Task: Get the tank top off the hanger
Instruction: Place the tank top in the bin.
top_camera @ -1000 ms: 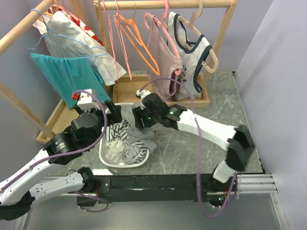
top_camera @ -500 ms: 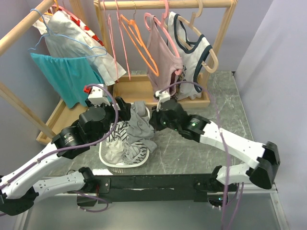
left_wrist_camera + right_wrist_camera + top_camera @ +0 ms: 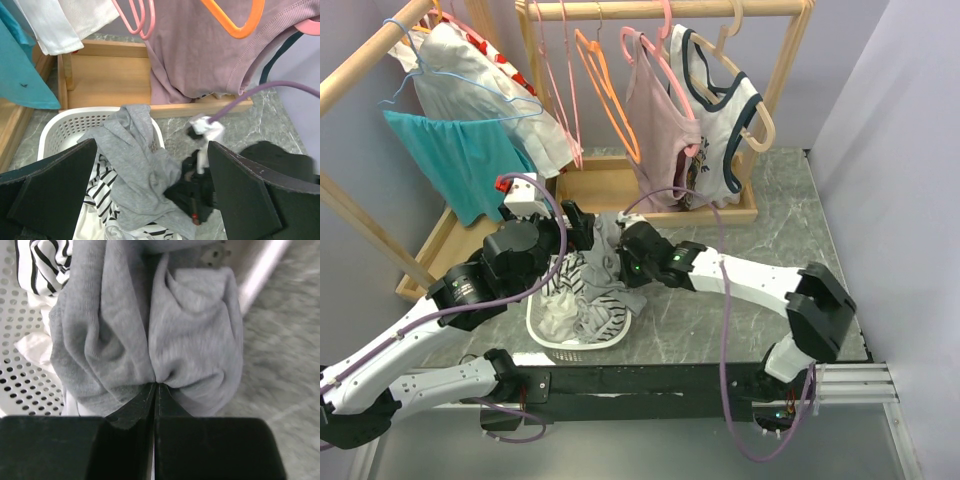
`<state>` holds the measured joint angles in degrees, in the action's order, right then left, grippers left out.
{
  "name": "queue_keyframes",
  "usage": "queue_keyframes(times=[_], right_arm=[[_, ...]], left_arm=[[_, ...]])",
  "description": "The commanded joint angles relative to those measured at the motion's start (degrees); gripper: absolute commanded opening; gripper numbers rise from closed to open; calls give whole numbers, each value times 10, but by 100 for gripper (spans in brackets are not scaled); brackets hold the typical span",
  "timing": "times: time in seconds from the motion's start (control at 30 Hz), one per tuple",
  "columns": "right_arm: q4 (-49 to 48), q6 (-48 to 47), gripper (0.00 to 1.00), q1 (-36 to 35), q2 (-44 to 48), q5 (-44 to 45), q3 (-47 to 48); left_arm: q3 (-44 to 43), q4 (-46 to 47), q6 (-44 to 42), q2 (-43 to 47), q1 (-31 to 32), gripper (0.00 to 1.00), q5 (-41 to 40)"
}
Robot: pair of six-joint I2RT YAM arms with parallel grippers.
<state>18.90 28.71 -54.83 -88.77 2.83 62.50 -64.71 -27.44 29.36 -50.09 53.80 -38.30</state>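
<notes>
While the right claw (image 3: 155, 386) clamps the grey tank top (image 3: 190, 340) draped across the white basket's (image 3: 55, 129) rim, the left claw (image 3: 150, 175) hangs wide apart just above, with the bench (image 3: 770, 225) stretching rightward.

Walls (image 3: 900, 120): pale lavender, plain and matt, closing in the rear and right side.
Tabletop (image 3: 770, 235): grey marble pattern with pale veins, with a black front edge (image 3: 650, 381) and an aluminium rail (image 3: 855, 378) at its right end.
Rear clothes rack (image 3: 770, 7): light wood, round top rail, slanted posts, boxed wooden base (image 3: 595, 188) resting on the tabletop.
Left clothes rack (image 3: 365, 62): matching wood, its rail running diagonally.
Light: even, soft, diffuse.
</notes>
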Motion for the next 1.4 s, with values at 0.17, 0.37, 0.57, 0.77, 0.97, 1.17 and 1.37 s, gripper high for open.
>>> queue_keyframes(times=[0.17,0.37,0.57,0.77,0.97,1.17,1.37], right_arm=[[-59,-19,5,-13,-102,-76,105],[-33,-12,6,-17,-176,-96,134],[-18,-8,17,-26,-130,-43,91],[-57,-8,42,-35,58,32,-8],[-76,-1,54,-37,212,88,-76],[-26,16,58,-38,346,172,-101],[8,23,65,-36,445,289,-151]], left_arm=[[-12,17,-10,16,-2,99,2],[-16,9,-12,10,-2,99,4],[-9,18,-16,9,-3,99,21],[-14,28,-24,-9,-4,100,28],[-22,78,-59,-24,-4,99,108],[-45,163,-96,-48,-3,99,268],[-168,118,-109,-171,10,100,286]])
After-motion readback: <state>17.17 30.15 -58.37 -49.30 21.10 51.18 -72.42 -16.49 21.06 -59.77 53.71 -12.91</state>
